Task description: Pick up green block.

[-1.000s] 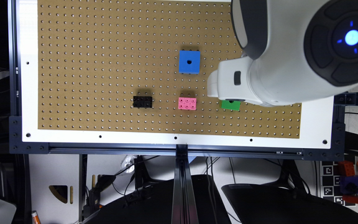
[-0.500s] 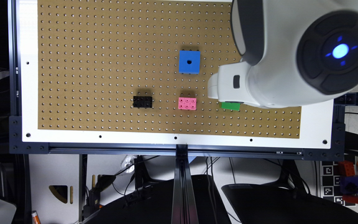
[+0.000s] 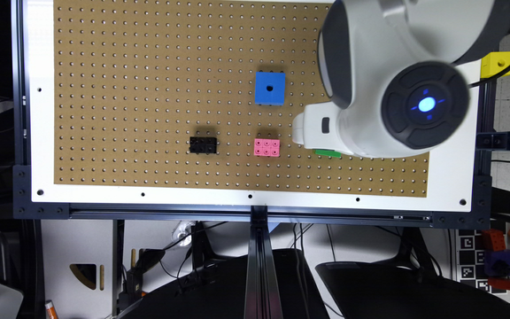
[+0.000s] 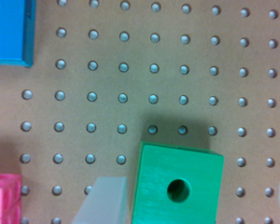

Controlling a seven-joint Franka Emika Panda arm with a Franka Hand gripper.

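**Fingers above the green block, jaws spread**

Fingers point(image 4: 105, 200) stand apart in your wrist view: one pale, blurred finger sits just beside one side face of the green block point(image 4: 177, 184), and a sliver of the other shows at the far edge of the picture, well clear of the opposite face. The block lies below them, and the gripper point(image 4: 193, 200) is spread wide with nothing held yet. The block sits off-centre below that gap, close to the nearer finger and further from the other. The nearer finger is not touching the block.

Your block is a cube with a round dark hole in its top face, so it has no long axis to match. Its side faces look roughly square to the fingers, with a slight twist. It rests flat on the pegboard point(image 4: 154, 70).

From the exterior view, the white gripper point(image 3: 321, 133) covers most of the block, leaving a thin green strip point(image 3: 328, 153) showing under it. The pink brick point(image 3: 266, 147) sits near it, toward that view's left, and the blue cube point(image 3: 269, 87) is further off. A black brick point(image 3: 203, 145) lies beyond the pink one.

Judging from this, you need to go further down before closing, and the nearer finger will likely meet the block first and nudge it across.
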